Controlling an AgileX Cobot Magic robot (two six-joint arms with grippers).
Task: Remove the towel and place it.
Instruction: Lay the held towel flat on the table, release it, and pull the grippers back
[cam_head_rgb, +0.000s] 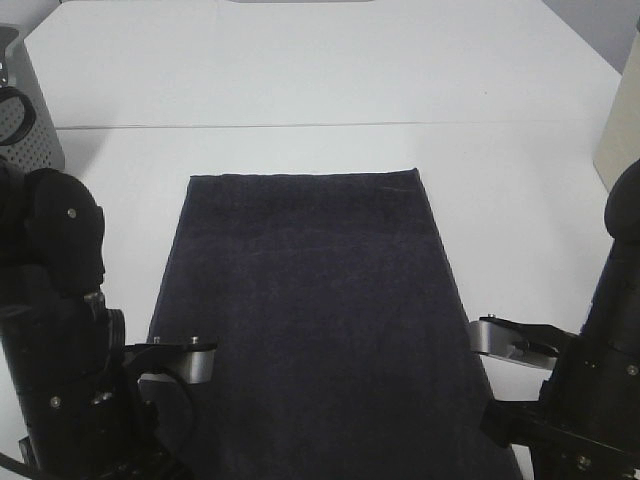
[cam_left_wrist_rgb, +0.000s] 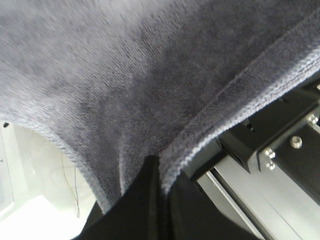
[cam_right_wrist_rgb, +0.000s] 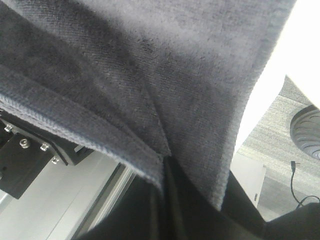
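One dark navy towel (cam_head_rgb: 310, 320) lay spread on the white table (cam_head_rgb: 300, 80), its far hem square and flat and its near end gathered up by the robot's two arms. The left gripper (cam_left_wrist_rgb: 159, 167) was pressed together on the cloth just inside the near-left hemmed corner, and the fabric puckered into a fold where the jaws met. The right gripper (cam_right_wrist_rgb: 167, 162) pinched the near-right corner in the same way, its jaws closed on a crease of terry.

The towel's long axis ran from near to far, straight away from both grippers, so almost all of the cloth lay on the far side of the two pinch points. Neither arm stood nearer than the other. Each held its own corner, and the two were set well apart across the towel's short width. By that lay, the coming move would likely be for the pair to open together, letting go of the near corners and leaving the towel laid flat.

The count was one towel, two grippers and one table. One grey perforated basket (cam_head_rgb: 30, 140) stood at the far left, well apart from the cloth.
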